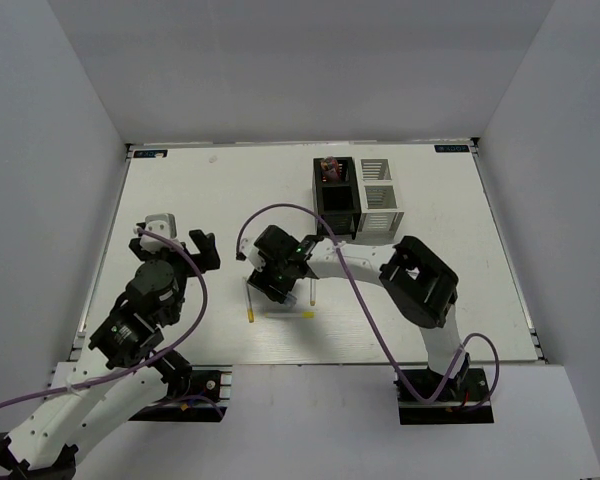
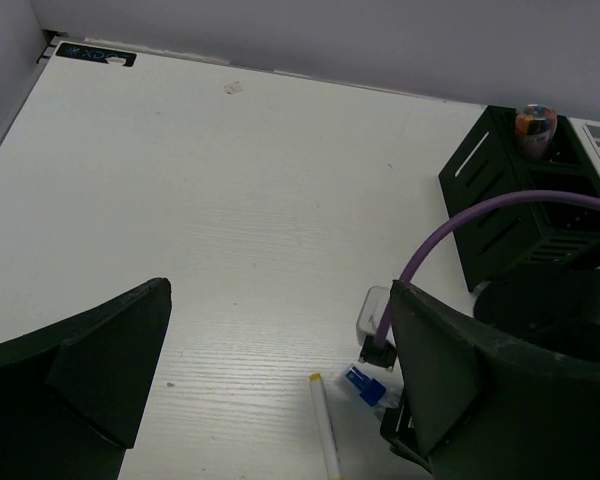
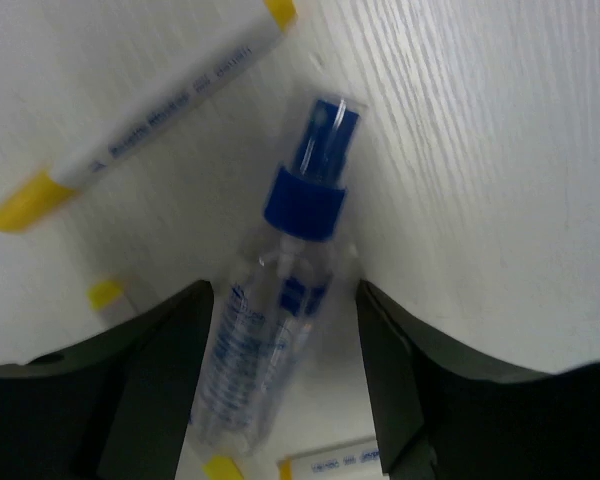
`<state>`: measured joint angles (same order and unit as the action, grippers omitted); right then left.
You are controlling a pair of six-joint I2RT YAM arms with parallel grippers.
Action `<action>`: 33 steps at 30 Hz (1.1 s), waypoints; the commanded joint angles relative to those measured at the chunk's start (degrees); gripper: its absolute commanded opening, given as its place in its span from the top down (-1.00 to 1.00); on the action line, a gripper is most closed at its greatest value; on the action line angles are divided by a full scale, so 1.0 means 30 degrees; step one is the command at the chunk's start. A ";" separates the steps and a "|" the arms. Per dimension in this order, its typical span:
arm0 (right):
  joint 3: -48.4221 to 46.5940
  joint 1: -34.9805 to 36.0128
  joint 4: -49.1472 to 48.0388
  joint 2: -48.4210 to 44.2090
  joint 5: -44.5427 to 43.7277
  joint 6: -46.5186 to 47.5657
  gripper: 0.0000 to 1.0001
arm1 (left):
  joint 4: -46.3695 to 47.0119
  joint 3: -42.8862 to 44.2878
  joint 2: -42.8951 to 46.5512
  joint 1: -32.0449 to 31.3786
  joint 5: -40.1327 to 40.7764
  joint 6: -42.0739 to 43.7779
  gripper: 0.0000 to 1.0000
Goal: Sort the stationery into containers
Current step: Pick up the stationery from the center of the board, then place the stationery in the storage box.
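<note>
The right hand (image 1: 277, 278) hangs low over the white wood-grain counter (image 1: 180, 180), a short way in front of the black slatted square organizer (image 1: 337, 195) on the side towards the arm bases. Its two dark fingers (image 3: 150, 380) straddle the small clear plastic bottle with the blue cap (image 3: 280, 300). The bottle lies flat on the counter, its cap pointing out past the fingertips. The fingers stand just beside its body on either side, and I cannot tell whether they are pressing it yet. Taking it across the body rather than at the cap looks deliberate, since the wider barrel gives the pads more to bear on.

A thin white pen with yellow ends (image 3: 140, 120) lies slantwise just beyond the cap. More yellow-tipped pens (image 1: 250, 300) lie round the same spot, all on the near side of the black organizer, so a lift should go straight up to avoid knocking them.

The chunky pink-red tube (image 2: 533, 125) stands upright in the far compartment of the black organizer. The white slatted organizer (image 1: 377, 195) touches the black one's right side.

The left hand (image 2: 280, 288) waits well to the left of the black organizer with its fingers spread wide and holding nothing. That probably keeps it clear of the crowded patch while the right arm works.
</note>
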<state>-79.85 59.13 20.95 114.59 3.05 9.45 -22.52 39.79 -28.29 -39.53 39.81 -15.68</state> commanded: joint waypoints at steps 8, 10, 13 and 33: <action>-0.1126 0.0416 0.0926 0.1268 0.0126 0.0306 0.26 | 0.0213 -0.0139 -0.0559 0.0080 -0.1318 0.0452 -0.99; -0.1243 0.0300 0.1217 0.1122 0.0360 0.0481 0.65 | 0.0474 -0.0313 -0.0559 0.0080 -0.2339 0.0655 -0.99; -0.1069 0.0037 0.1250 0.0245 0.0041 0.0598 1.00 | 0.0944 -0.0490 -0.0559 0.0080 -0.3600 0.0833 -0.80; 0.3119 -0.9656 -0.7735 -1.0598 0.1766 0.2236 1.00 | 0.0771 -0.0316 -0.3721 0.0080 -0.7441 0.1184 -0.70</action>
<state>-74.74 34.37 8.27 81.08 7.57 12.75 -19.29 37.93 -37.98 -39.53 20.27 -12.69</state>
